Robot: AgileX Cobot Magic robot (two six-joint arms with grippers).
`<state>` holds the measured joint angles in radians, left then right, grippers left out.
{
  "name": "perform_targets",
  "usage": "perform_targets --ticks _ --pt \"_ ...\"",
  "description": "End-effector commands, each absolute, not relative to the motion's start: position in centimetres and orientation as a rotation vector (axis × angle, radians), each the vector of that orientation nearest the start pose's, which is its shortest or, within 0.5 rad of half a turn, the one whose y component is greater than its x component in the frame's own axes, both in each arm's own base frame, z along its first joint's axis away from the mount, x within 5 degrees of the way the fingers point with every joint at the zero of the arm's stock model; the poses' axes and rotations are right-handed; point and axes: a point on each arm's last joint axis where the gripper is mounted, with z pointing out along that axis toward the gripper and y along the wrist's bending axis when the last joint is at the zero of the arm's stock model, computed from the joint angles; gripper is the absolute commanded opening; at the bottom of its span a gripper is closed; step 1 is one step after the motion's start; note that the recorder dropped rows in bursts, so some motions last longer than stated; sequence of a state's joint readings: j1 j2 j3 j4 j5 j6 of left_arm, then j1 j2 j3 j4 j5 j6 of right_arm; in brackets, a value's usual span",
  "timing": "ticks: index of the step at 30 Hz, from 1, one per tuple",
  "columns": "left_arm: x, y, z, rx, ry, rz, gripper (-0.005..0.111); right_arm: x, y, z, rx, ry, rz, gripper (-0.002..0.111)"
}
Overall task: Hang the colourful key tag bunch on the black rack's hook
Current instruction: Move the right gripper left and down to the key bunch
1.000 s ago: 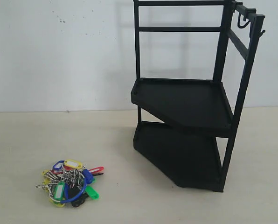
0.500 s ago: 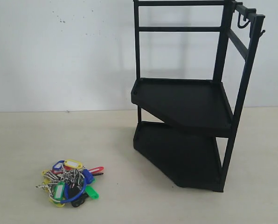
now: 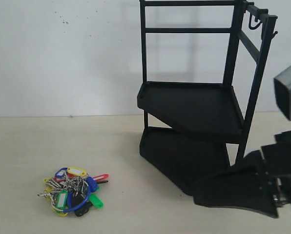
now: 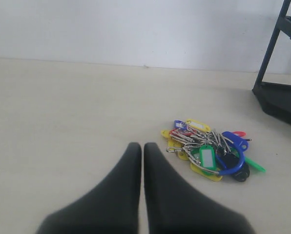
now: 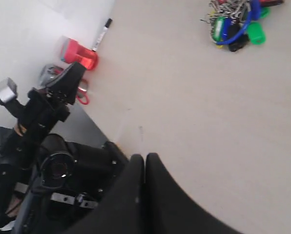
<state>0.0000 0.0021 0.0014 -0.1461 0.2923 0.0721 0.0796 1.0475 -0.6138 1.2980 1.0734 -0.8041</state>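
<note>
the key bunch (image 3: 73, 191) lay on the table (image 3: 28, 146), well left of the rack (image 3: 194, 107). left gripper (image 4: 142, 146) and right gripper (image 5: 144, 157) were pinched together, empty; the right one hid the rack's front foot.

The colourful bunch of plastic key tags on metal rings (image 3: 73, 190) lies heaped toward the table's front-left corner; the tall black metal two-tier rack (image 3: 194, 109) stands upright near the back edge, its small upturned hook (image 3: 274, 34) jutting from the front post's top
</note>
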Motion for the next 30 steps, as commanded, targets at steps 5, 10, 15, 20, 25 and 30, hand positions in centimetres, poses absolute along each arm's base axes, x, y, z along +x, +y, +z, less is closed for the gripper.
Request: perform_targets --ticks 5,10,15,20,25,30 --pt "5.5 -0.4 18.8 -0.024 1.766 -0.079 0.004 20.4 17.2 23.3 -0.406 2.241 1.321 0.000" --pt "5.5 -0.4 18.8 -0.024 1.766 -0.079 0.004 24.2 23.7 20.1 -0.440 2.348 1.296 0.000" --pt "5.5 -0.4 18.8 -0.024 1.766 -0.079 0.004 27.0 26.2 17.9 -0.401 2.394 1.241 0.000" --pt "5.5 -0.4 18.8 -0.024 1.766 -0.079 0.004 29.6 27.5 15.4 -0.296 2.453 1.180 0.025" --pt "5.5 -0.4 18.8 -0.024 1.766 -0.079 0.004 31.4 28.5 13.6 -0.169 2.501 1.181 0.059" --pt "5.5 -0.4 18.8 -0.024 1.766 -0.079 0.004 32.5 30.0 12.2 -0.126 2.517 1.207 0.050"
